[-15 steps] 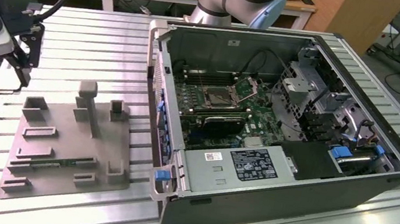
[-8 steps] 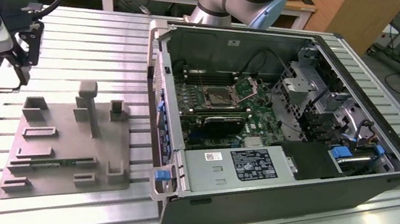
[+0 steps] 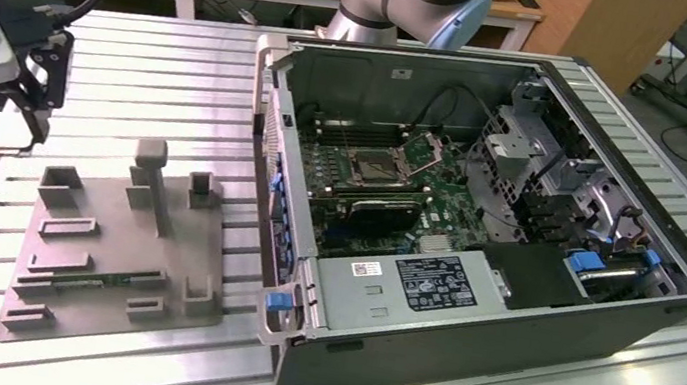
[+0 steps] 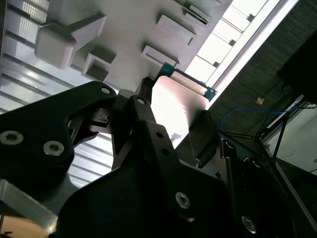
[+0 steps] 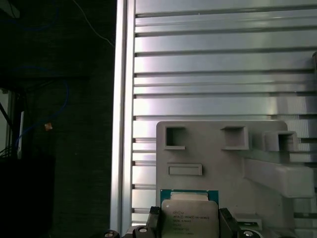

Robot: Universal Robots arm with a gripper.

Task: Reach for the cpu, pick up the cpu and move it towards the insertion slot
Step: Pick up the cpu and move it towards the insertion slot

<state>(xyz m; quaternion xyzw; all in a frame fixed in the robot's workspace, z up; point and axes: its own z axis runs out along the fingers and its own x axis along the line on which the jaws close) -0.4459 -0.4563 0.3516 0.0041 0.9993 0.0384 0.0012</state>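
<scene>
The cpu (image 5: 189,217), just one, sits clamped between the tool's (image 5: 189,214) two fingers (image 5: 154,221) near one grey tray (image 5: 218,168).

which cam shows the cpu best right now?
First wrist view: the cpu sits face-on, lid clear, in the gripper. Second wrist view catches the cpu slanted, glare-washed. Exterior view: too small to tell.

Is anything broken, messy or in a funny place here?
Nothing looks broken, spilled or crooked. The one unusual thing is the cpu. It is not lying on anything, because the hand grips it in the air beside the grey tray. The insertion slot sits bare with its bracket up.
</scene>
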